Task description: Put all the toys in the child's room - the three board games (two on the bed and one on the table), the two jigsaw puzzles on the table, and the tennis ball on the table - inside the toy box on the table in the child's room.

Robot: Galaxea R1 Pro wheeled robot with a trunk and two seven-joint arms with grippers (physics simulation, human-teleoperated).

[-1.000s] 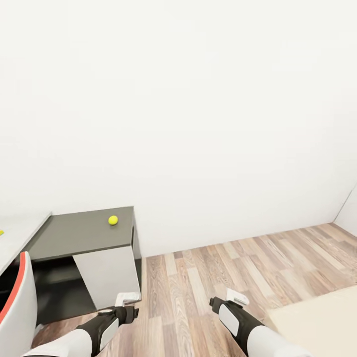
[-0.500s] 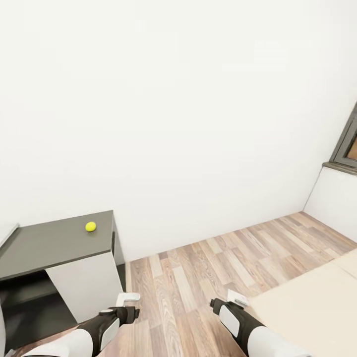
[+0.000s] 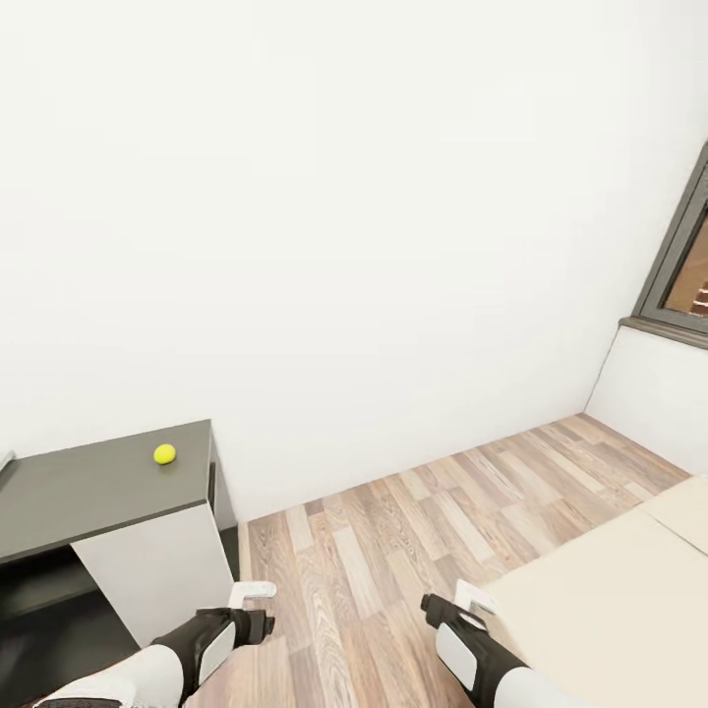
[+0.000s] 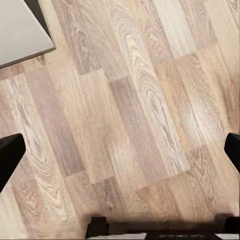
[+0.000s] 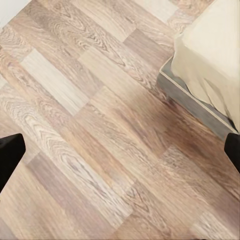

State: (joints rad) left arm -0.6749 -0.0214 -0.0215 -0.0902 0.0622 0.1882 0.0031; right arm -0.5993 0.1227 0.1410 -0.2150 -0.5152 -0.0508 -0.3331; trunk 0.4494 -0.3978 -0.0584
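The tennis ball (image 3: 164,453), small and yellow-green, rests on the dark grey end section of the table (image 3: 88,492) at the left. The beige bed (image 3: 610,600) fills the lower right, and its corner and grey frame (image 5: 200,107) also appear in the right wrist view. My left gripper (image 3: 252,593) hangs low over the wooden floor, open and empty, its dark fingers (image 4: 10,157) wide apart. My right gripper (image 3: 470,596) is open too, hanging over the floor beside the bed's corner, fingers (image 5: 9,152) spread. The board games, jigsaw puzzles and toy box are out of view.
A plain white wall stands ahead. A dark-framed window (image 3: 683,265) sits at the right above a dark grey-brown ledge. Wooden floor (image 3: 393,531) runs between the table and the bed. The table's white side panel (image 3: 157,570) is close to my left arm.
The camera has turned to the right: the table and ball have slid left in the picture, while the window and more of the bed have come in. Both arms hold the same pose.
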